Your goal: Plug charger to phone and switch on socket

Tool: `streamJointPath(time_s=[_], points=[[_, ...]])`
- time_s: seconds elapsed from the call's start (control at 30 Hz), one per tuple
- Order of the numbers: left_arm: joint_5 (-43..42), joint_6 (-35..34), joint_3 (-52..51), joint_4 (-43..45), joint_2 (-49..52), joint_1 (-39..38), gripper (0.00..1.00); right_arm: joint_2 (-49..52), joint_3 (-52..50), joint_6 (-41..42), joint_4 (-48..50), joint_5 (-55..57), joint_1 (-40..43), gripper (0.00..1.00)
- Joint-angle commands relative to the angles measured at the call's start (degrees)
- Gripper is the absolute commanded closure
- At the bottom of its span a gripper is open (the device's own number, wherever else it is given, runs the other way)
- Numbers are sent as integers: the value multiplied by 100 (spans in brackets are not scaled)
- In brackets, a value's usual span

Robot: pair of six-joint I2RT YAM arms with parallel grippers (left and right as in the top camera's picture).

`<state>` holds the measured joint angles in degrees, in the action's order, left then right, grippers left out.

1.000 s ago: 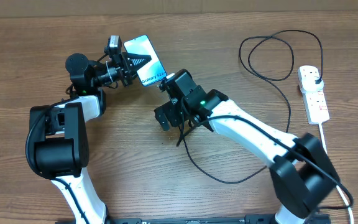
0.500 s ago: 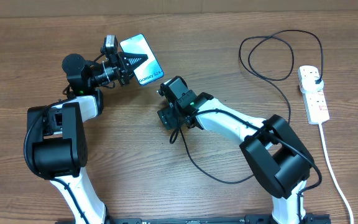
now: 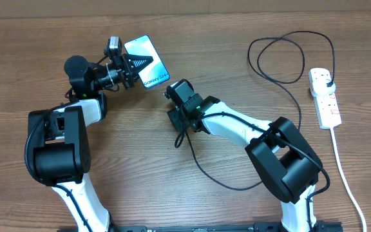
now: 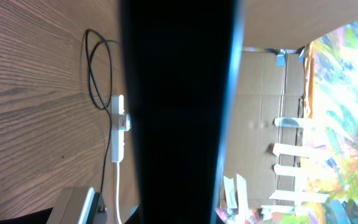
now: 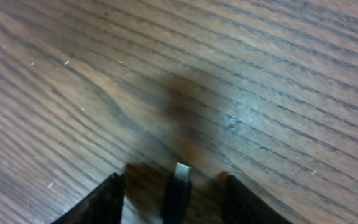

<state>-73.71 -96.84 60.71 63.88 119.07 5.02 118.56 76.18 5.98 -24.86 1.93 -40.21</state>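
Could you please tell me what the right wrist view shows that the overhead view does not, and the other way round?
Only the right wrist view shows the silver tip of the charger close up, between the fingers of the right gripper, with a gap on each side. Only the overhead view shows the phone, screen lit, clamped in the left gripper, and the socket. Both show the wooden table and the charger.

This is looking like a robotics lab: a left arm (image 3: 57,145) and a right arm (image 3: 287,164) are sitting on a wooden tabletop (image 3: 140,187), with cardboard sheeting (image 4: 260,112) standing behind.
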Motion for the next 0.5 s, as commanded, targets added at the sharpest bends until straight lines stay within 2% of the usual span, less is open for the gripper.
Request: streamJointPath(time_s=[0.0,0.17,0.4,0.47], points=[[-4,173,63,63,-57,22,95,201,33,149,-76,-9,48,58],[-24,173,63,63,-57,22,96,203,33,173,-168,-9,48,72],[-24,170,63,63,-57,22,96,201,33,267,-291,-72,48,85],[-24,170,63,63,-57,22,96,201,33,319,-337,-116,48,95]])
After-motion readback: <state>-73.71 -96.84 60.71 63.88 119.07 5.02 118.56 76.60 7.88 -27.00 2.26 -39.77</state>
